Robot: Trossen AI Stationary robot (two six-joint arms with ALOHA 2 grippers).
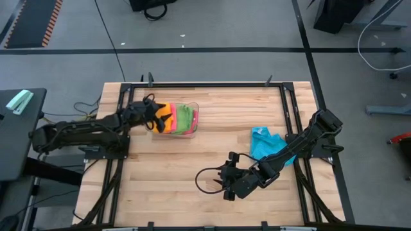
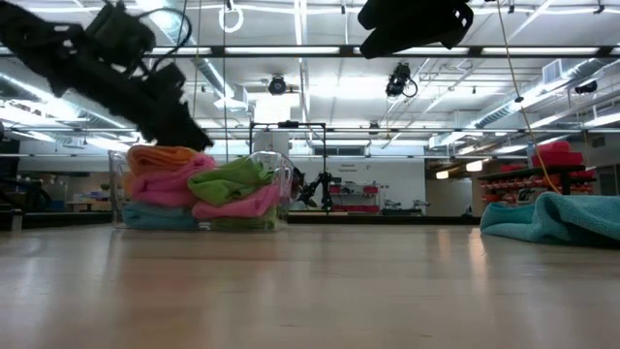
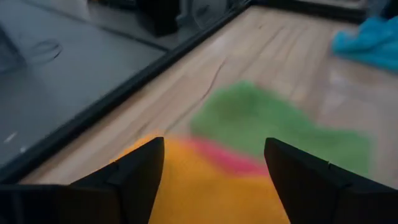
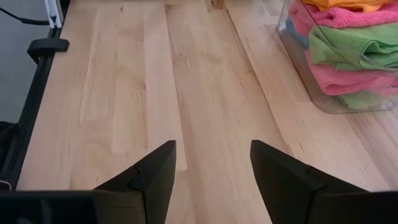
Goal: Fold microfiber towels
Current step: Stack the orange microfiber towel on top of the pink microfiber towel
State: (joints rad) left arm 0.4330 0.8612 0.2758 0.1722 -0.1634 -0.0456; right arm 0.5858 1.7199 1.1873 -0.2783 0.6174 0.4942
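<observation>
Several microfiber towels, orange (image 1: 165, 118), pink (image 2: 170, 184) and green (image 1: 184, 119), are piled in a clear plastic bin (image 1: 191, 132) at the table's far left. A blue towel (image 1: 264, 142) lies crumpled on the table at the right. My left gripper (image 1: 156, 117) hovers open just above the orange towel (image 3: 205, 186) at the bin's left end, fingers spread on either side of it. My right gripper (image 1: 226, 183) hangs open above bare wood near the table's front middle, nothing between its fingers (image 4: 211, 180).
A black metal frame (image 1: 205, 84) runs along the table's edges. Bare wood (image 1: 167, 179) lies between the bin and the front edge. The right arm (image 1: 302, 144) crosses over the blue towel's near side.
</observation>
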